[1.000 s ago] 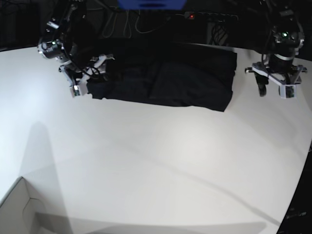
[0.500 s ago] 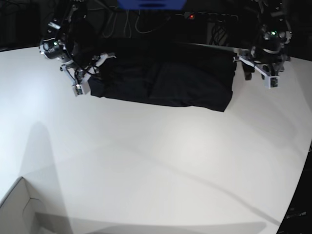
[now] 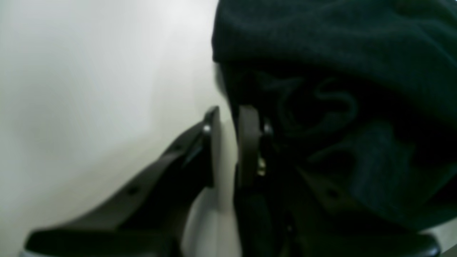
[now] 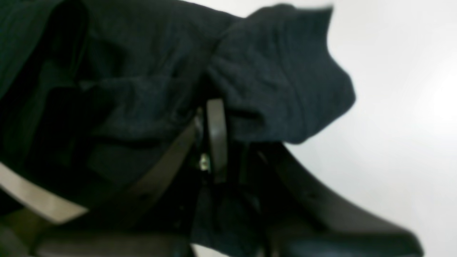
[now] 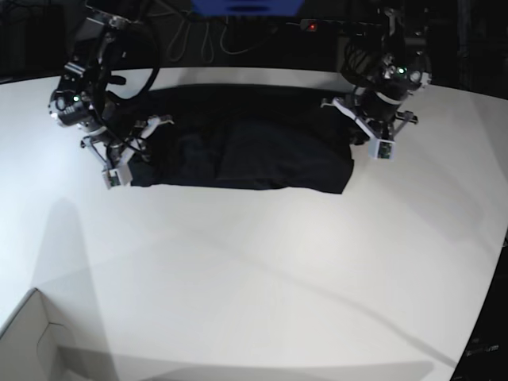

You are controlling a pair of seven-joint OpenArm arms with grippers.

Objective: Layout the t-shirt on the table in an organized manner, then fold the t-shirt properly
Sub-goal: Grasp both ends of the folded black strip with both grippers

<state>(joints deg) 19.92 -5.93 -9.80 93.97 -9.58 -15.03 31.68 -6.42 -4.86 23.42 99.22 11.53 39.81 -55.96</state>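
Observation:
The black t-shirt (image 5: 246, 143) lies in a wide, partly bunched band at the back of the white table (image 5: 254, 278). My right gripper (image 5: 135, 151) is at the shirt's left end in the base view. The right wrist view shows this gripper (image 4: 228, 107) shut on a bunched fold of the shirt (image 4: 278, 82). My left gripper (image 5: 359, 128) is at the shirt's right end. In the left wrist view the left gripper (image 3: 228, 110) has its jaws a narrow gap apart with bare table (image 3: 89, 89) showing between them. The shirt (image 3: 339, 71) drapes against the outside of one finger (image 3: 250, 142).
A white cardboard box corner (image 5: 32, 341) sits at the front left. Cables and a power strip with a red light (image 5: 311, 26) run behind the table's back edge. The table's curved edge (image 5: 488, 302) falls away at the right.
My left gripper swung from the open table at the right onto the shirt's right end. My right gripper moved left and toward the front with the shirt, which shifted left.

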